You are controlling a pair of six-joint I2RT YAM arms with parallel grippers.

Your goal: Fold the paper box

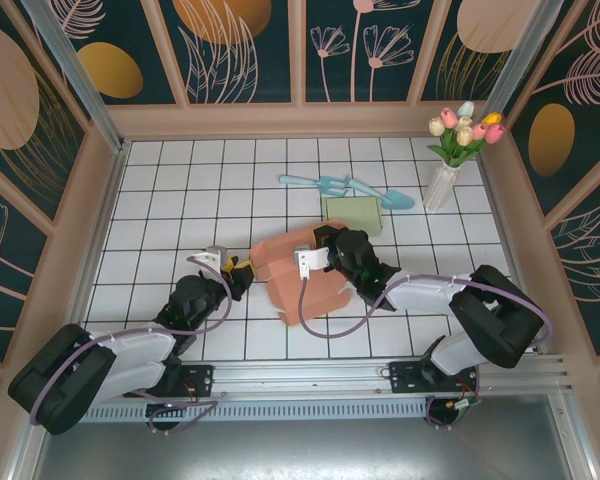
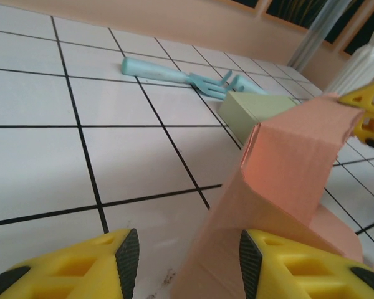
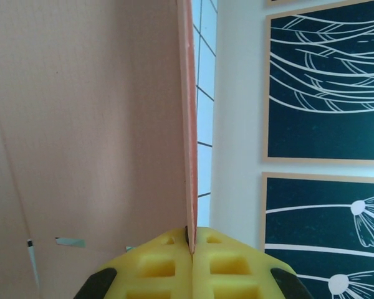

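White gridded tabletop (image 1: 180,180), walled by leaf-patterned panels (image 1: 245,50), carries the salmon paper box (image 1: 305,285) at centre. The right gripper (image 3: 191,240) is clamped on the edge of a raised box wall. The left gripper (image 2: 188,255) stands parted beside the box's near corner.

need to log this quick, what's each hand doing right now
left hand: open, gripping nothing
right hand: closed on the paper box edge

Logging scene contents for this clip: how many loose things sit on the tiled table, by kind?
Pink cardboard paper box: 1
Pale green flat box: 1
Light blue plastic garden tools: 2
White vase of tulips: 1
Total: 5
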